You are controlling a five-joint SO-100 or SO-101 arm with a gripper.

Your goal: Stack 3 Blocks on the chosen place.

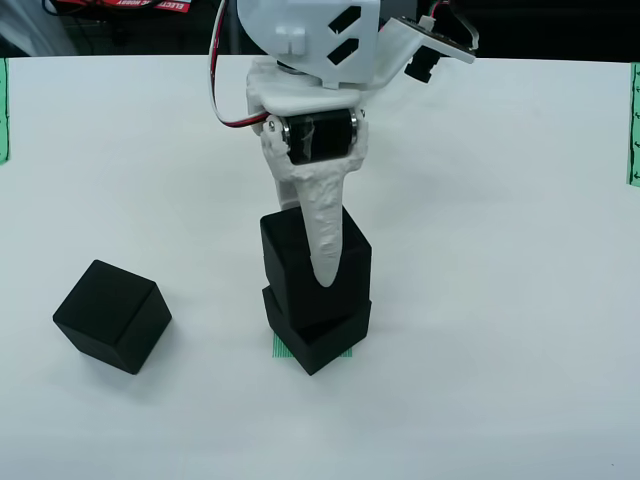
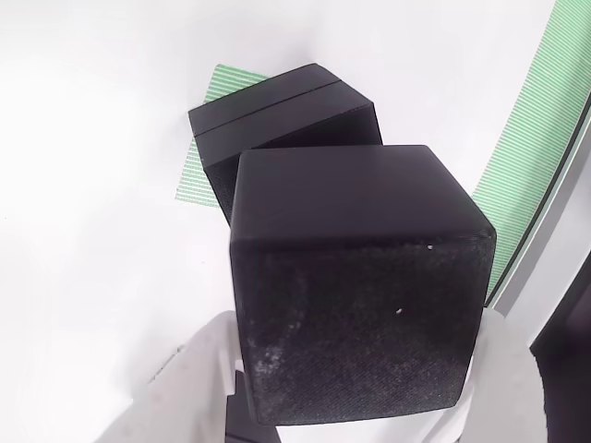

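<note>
Gripping the second block (image 1: 300,250) between its white fingers (image 1: 325,240), the gripper (image 1: 322,262) holds it on or just over the first block (image 1: 318,335), which sits on the green striped patch (image 1: 283,347). In the view riding on the gripper, the held cube (image 2: 355,277) fills the foreground with the lower cube (image 2: 277,115) at 12 o'clock, skewed against it. Judged so: 1 placed, 1 nearly set and not yet let go. The third block (image 1: 112,315) waits on the table (image 1: 500,300) at 9 o'clock of the stack, well apart.
</note>
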